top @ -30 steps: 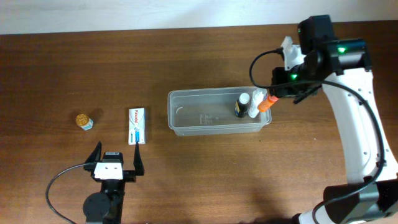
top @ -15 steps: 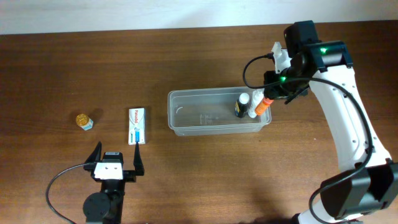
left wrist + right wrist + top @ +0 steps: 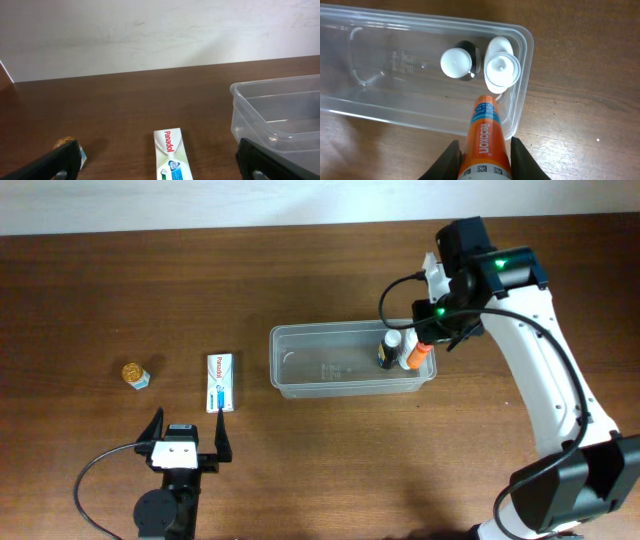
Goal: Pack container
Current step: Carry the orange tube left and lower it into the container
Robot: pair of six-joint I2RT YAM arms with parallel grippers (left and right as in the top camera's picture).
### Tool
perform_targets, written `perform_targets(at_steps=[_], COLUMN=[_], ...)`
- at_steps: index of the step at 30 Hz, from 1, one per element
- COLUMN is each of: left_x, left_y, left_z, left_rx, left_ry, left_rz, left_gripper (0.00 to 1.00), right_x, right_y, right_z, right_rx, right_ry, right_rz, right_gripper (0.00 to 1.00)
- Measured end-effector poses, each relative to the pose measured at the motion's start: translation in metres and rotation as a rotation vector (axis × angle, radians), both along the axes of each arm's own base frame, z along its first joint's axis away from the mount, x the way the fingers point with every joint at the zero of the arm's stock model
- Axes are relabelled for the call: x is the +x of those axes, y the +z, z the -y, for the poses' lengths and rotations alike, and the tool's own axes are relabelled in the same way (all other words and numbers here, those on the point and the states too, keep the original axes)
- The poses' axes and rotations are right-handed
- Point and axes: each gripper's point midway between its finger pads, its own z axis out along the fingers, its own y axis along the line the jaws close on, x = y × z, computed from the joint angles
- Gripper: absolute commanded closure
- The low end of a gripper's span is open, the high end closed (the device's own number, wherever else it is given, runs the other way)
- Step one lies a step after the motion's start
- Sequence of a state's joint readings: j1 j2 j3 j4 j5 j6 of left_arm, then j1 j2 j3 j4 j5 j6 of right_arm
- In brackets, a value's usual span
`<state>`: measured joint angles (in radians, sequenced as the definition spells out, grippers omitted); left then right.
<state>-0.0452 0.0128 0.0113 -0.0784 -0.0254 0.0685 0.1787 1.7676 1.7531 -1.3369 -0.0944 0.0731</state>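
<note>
The clear container lies mid-table; it also shows in the right wrist view and the left wrist view. At its right end stand a dark bottle with a white cap and a white bottle. My right gripper is shut on an orange Redoxon tube, held over the container's right end with its tip above the rim. My left gripper is open and empty near the front edge, just in front of a white Panadol box, also in the left wrist view.
A small gold-lidded jar sits at the far left, also low in the left wrist view. A pale wall runs along the table's far edge. Bare brown wood lies around the container.
My right gripper has moved down with the orange tube, lowering it at the container's right end. The left arm has not moved.
</note>
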Motion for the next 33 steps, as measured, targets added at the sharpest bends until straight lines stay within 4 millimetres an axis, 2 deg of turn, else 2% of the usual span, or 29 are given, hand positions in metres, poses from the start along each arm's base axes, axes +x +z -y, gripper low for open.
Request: perform_targets(at_steps=[8, 25, 33], left_x=[0.0, 0.0, 0.0], left_y=[0.0, 0.0, 0.0], left_z=[0.0, 0.0, 0.0], left_rx=[0.0, 0.0, 0.0], left_ry=[0.0, 0.0, 0.0], left_rz=[0.0, 0.0, 0.0], left_gripper=[0.01, 0.01, 0.01], right_x=[-0.008, 0.002, -0.003], right_y=[-0.019, -0.019, -0.038], right_z=[0.006, 0.007, 0.008], right_rx=[-0.038, -0.039, -0.043], right_ry=[-0.01, -0.05, -0.059], right_rz=[-0.048, -0.014, -0.045], right_gripper=[0.76, 0.76, 0.76])
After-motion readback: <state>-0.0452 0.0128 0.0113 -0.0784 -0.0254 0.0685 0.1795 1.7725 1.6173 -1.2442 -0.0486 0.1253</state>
